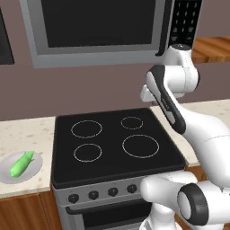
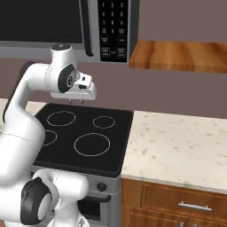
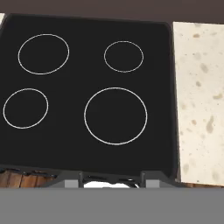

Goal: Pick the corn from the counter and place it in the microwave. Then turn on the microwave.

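corn (image 1: 21, 164) is lying on a grey plate (image 1: 35, 170) near the worktop's (image 1: 27, 134) front edge, left of the stovetop (image 1: 112, 139) | gripper (image 2: 76, 101) is hanging over the stovetop, well apart from corn | fingers partly spread, pinching nothing

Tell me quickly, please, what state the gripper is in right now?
Gripper: open and empty, above the black stovetop; the corn lies on its plate on the counter.

Stovetop (image 1: 112, 139) bare; microwave (image 1: 96, 29) overhangs it (door shut), limiting headroom.
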### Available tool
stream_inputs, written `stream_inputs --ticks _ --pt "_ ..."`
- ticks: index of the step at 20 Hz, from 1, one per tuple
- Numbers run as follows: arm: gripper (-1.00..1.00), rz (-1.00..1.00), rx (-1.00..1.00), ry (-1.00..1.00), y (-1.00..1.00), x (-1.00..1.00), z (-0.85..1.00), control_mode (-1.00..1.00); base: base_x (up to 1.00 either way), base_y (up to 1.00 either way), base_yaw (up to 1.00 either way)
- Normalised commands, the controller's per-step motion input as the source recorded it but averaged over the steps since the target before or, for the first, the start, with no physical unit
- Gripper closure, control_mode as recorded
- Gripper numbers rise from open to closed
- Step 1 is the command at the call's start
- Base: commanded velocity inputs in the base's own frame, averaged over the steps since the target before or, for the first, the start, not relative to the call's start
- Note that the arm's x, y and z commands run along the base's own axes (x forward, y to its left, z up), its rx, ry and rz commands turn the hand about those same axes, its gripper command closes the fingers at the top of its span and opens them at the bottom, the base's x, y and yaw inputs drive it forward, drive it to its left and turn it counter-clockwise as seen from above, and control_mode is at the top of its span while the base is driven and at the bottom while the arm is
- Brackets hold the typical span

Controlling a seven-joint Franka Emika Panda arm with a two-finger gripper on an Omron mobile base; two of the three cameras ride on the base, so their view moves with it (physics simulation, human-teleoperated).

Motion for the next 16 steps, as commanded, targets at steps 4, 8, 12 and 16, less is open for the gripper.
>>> stream_inputs --ticks 4,8,12,16 --pt "-1.00 0.01 0.00 0.00 0.04 -0.15 0.00 -1.00 0.00 0.00 0.00" --pt "-1.00 0.00 0.00 -0.06 0.02 -0.40 0.00 -1.00 0.00 0.00 0.00" --pt "-1.00 0.00 0.00 -0.12 0.00 -0.47 0.01 -1.00 0.00 0.00 0.00" --pt "-1.00 0.00 0.00 -0.14 0.00 -0.41 0.10 -1.00 0.00 0.00 0.00"
